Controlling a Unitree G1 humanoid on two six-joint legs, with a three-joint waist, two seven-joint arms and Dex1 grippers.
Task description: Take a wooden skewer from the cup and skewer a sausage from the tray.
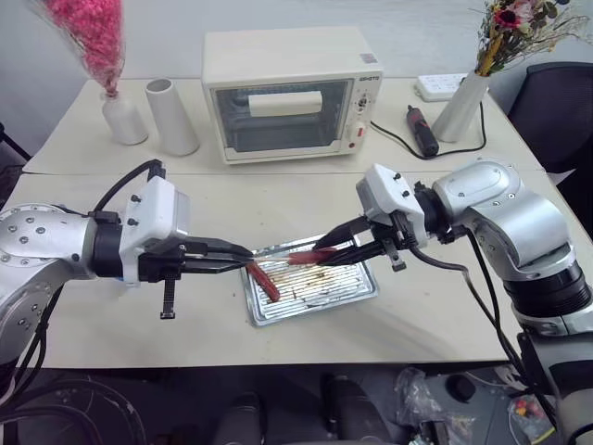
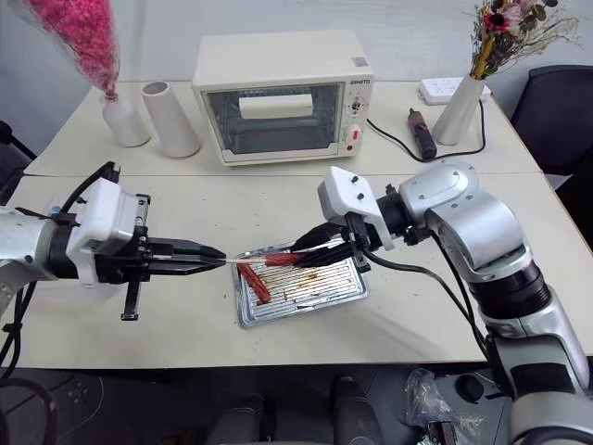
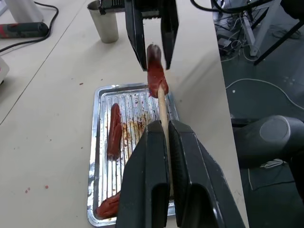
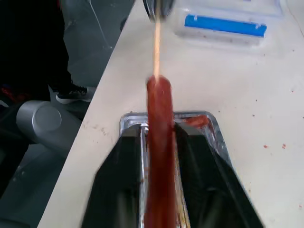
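Beige tabletop under us, and at mid-frame in the head views we have the sausage (image 2: 285,258) hanging over the tray (image 2: 345,289), already threaded on the wooden skewer (image 3: 163,110). The skewer enters its left end, and stick and sausage share one line, running left to right across the frame. Our left gripper (image 2: 211,252) is clamped tight on the stick, tips just left of the meat. Our right gripper (image 2: 320,248) has its fingers on either side of the sausage; whether they press it we cannot tell. We judge the next move turns on that shared line: either arm pulls away along it. Two more sausages lie on the tray's ribs below. The cup (image 3: 104,21) stands beyond the tray's far end in the left wrist view. A toaster oven (image 1: 289,91) sits at upper centre, with vases either side.
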